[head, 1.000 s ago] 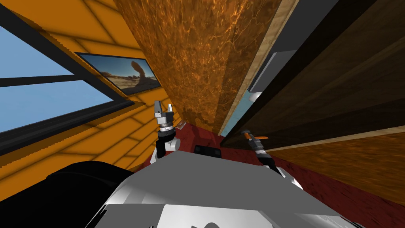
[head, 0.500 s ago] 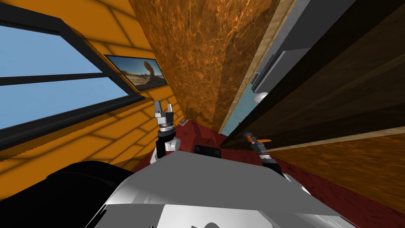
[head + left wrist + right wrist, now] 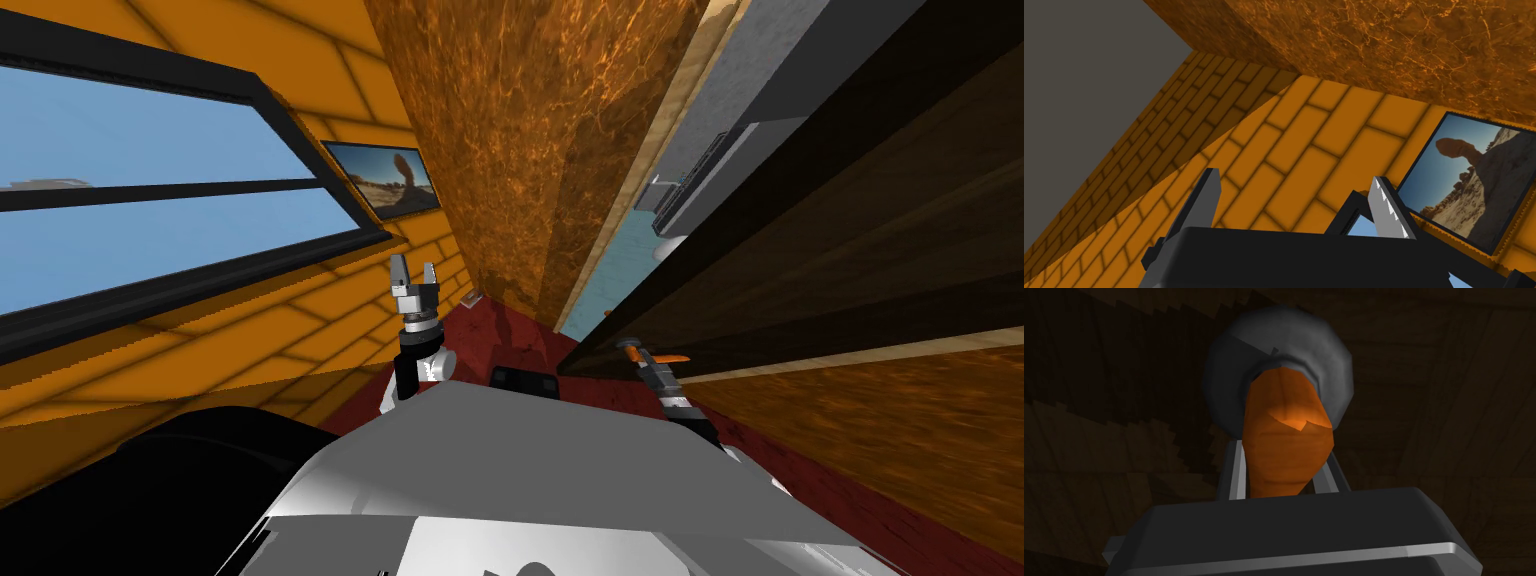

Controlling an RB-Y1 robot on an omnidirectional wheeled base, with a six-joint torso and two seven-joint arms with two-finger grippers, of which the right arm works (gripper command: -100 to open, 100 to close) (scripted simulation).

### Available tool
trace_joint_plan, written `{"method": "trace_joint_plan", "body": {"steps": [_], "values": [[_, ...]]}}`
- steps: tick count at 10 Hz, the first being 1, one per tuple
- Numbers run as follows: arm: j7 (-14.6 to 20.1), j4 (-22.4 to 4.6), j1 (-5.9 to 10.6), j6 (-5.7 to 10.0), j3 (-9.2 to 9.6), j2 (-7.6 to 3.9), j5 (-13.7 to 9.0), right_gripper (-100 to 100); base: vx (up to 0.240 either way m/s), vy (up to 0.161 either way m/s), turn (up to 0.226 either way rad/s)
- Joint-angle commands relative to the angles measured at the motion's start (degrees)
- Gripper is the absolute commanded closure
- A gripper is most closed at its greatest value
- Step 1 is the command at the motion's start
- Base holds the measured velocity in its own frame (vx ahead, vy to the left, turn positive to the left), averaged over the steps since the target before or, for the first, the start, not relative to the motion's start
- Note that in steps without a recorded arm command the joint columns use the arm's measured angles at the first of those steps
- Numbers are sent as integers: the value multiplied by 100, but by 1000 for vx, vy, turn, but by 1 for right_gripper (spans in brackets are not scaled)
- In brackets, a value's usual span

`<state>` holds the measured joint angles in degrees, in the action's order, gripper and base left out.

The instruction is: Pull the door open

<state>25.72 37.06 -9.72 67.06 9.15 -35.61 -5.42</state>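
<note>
My right gripper (image 3: 1281,455) was closed on the orange lever handle (image 3: 1284,433), one finger (image 3: 1235,470) pressed against each side of it. The handle sprang from a round grey rosette (image 3: 1329,363) mounted on the dark wooden door (image 3: 1449,413).

In the head view, the right gripper (image 3: 640,352) sat at the door's (image 3: 850,230) lower free edge, with the handle's (image 3: 668,357) orange tip protruding just beyond it. The door stood ajar. A narrow gap separated its free edge from the pale wooden frame (image 3: 690,75), with a pale blue surface (image 3: 612,275) visible through it.

My left gripper (image 3: 414,272) was raised, well apart from the door, beside the orange brick wall (image 3: 300,340). Its fingers (image 3: 1210,192) were spread apart, with nothing between them.
</note>
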Motion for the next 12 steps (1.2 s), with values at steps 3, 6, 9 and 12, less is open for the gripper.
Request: {"method": "trace_joint_plan", "body": {"steps": [3, 6, 9, 12], "values": [[50, -102, -148, 289, 21, -127, -19, 100, -246, -103, 186], [74, -171, -161, 387, 77, -105, 0, 100, -168, -57, 120], [90, -259, -156, 487, 89, -132, -4, 100, -207, -80, 173], [111, -378, -149, 624, 107, -169, -10, 100, -218, -100, 179]]}}
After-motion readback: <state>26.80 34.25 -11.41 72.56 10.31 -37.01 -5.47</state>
